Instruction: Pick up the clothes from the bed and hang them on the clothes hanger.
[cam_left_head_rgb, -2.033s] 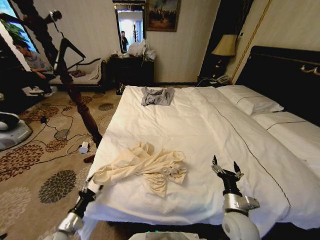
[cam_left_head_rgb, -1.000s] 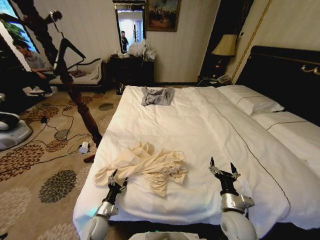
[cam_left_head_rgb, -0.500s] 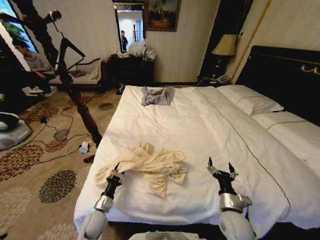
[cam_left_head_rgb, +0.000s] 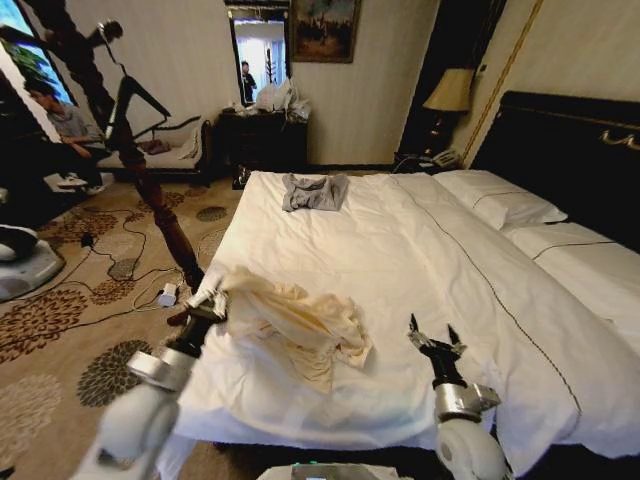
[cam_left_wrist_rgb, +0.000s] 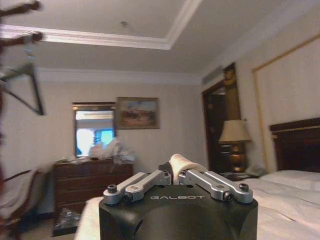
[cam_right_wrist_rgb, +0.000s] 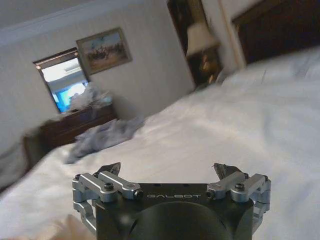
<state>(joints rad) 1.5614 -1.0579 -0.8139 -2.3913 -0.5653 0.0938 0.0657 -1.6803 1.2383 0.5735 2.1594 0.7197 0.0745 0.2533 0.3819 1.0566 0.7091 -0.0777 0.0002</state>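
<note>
The clothes, a cream-yellow shirt, lie crumpled on the near left part of the bed. My left gripper is shut on the shirt's left end and holds it raised at the bed's left edge. In the left wrist view a roll of cream fabric shows pinched in the left gripper. My right gripper hovers open over the white sheet to the right of the shirt, apart from it; its fingers stand spread. The clothes hanger, thin and black, hangs on the coat stand at far left.
A dark wooden coat stand rises beside the bed's left edge, with cables and a white plug on the patterned carpet. A grey garment lies at the bed's far end. White pillows and a black headboard are at right.
My left gripper shut on the shirt's left end and rose up and leftward, lifting that end off the sheet. The right gripper drifted slightly left, still open.
</note>
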